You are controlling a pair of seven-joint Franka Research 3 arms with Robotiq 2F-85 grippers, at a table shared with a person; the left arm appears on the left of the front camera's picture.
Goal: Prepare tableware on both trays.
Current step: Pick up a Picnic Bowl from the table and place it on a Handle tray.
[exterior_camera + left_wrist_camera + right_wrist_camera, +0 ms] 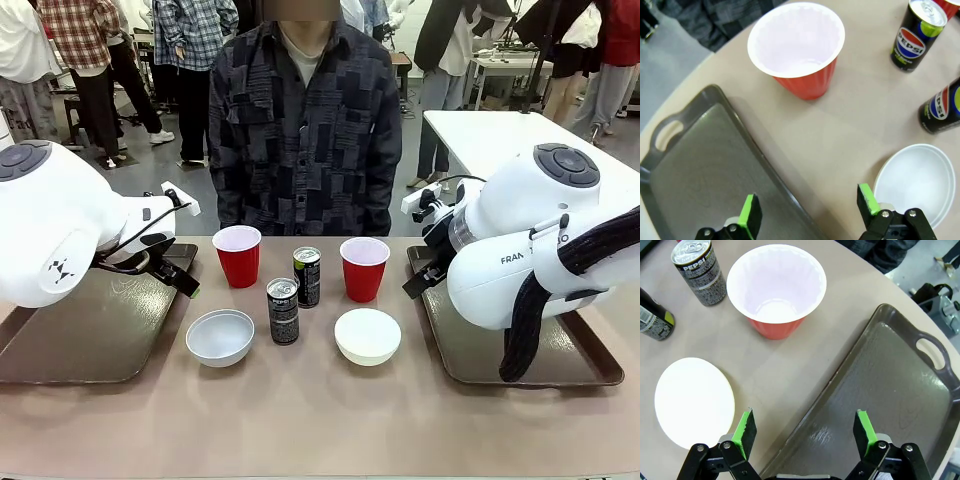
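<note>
Opening step: nothing yet on left tray (pixel 60 340) or right tray (pixel 575 362). Red cups (pixel 238 256), bowls (pixel 220 338), cans (pixel 283 311) all on the tabletop (pixel 300 410) between them. Left gripper (pixel 809 206) and right gripper (pixel 805 432) spread apart, empty. Next, probably: lower around nearest cup, close gently.

person (pixel 305 130) at the far side, two red cups (pixel 238 258), two dark cans (pixel 283 311), possibly pepsi, two white bowls (pixel 220 337), all between left tray (pixel 70 350) and right tray (pixel 470 355), white arms (pixel 520 240) over both
</note>
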